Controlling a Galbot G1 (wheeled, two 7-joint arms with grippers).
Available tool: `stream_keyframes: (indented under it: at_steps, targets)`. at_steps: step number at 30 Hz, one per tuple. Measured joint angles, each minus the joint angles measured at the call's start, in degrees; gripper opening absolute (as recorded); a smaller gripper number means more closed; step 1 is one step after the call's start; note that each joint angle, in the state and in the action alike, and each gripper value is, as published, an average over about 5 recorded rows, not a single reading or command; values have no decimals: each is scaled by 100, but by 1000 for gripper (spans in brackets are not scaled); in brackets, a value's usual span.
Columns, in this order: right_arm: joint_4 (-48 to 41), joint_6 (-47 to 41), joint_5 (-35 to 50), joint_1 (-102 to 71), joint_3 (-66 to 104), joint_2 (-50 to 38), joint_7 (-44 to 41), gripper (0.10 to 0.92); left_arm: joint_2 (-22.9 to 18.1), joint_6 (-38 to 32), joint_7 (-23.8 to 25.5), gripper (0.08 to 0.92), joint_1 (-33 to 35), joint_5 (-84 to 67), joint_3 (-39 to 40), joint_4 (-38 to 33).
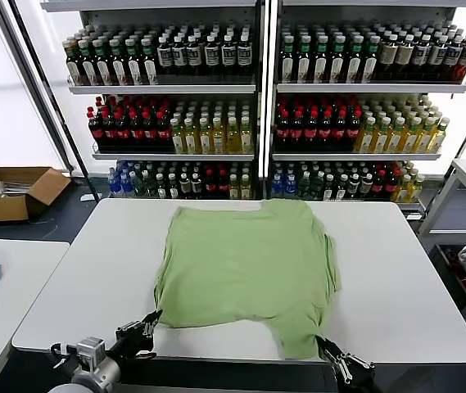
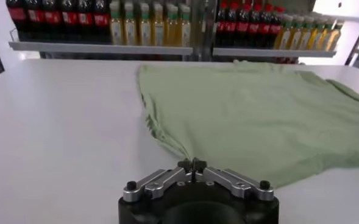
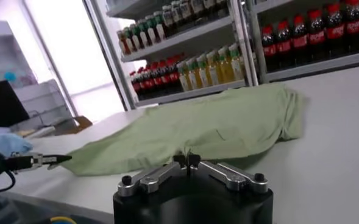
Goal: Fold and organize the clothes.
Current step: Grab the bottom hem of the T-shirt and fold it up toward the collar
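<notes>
Lying spread flat on the white table (image 1: 69,270), the green shirt (image 1: 245,266) is seen just ahead of both sets of fingers, its near hem close to the table's front edge. The left gripper (image 1: 152,319) is held at the shirt's near left corner, fingers closed, gripping it. The right gripper (image 1: 325,345) is held at the near right corner, fingers likewise closed

Shirt (image 1: 245,266) on table (image 1: 93,278), before shelves (image 1: 171,86).

White table (image 1: 77,278): green shirt (image 1: 245,266) spread flat, centre.
</notes>
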Motion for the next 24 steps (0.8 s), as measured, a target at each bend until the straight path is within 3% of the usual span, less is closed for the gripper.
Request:
stream_keyframes:
  at_steps: [12,24]
  targets:
    - [-340,-137,1013,1009,-172,-121,178,105,155,-74,-96,86,302,-647,-224,-600]
    - [-1545,-87,936,2970,-915,-373,852,106,438,-110,-148,86,-964,-1466,103,265]
